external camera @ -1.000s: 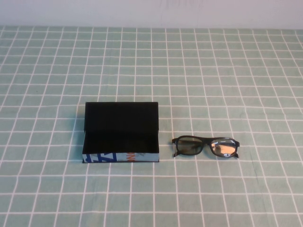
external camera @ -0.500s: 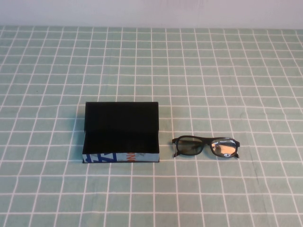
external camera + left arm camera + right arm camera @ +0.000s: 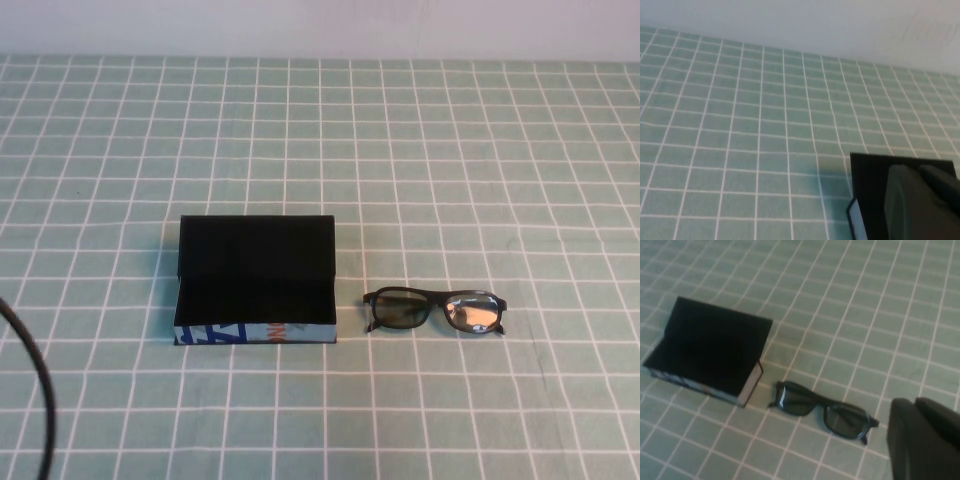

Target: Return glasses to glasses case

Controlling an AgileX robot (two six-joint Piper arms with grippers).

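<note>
Only change: a cable (image 3: 35, 380) has come into the near-left corner. Glasses (image 3: 434, 310) sit right of the open case (image 3: 255, 280). They're light, slick, fragile; I'd pinch the bridge. My right gripper (image 3: 925, 440) is shut, empty, near them; left gripper (image 3: 920, 200) by the case, can't tell.

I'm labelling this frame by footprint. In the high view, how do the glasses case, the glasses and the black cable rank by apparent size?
1. glasses case, lid open, clearly the largest.
2. and 3. unsure: the glasses and the black cable. The cable is thin, cut off by the frame edge and nearer the camera.

Neither gripper shows in this view.
</note>
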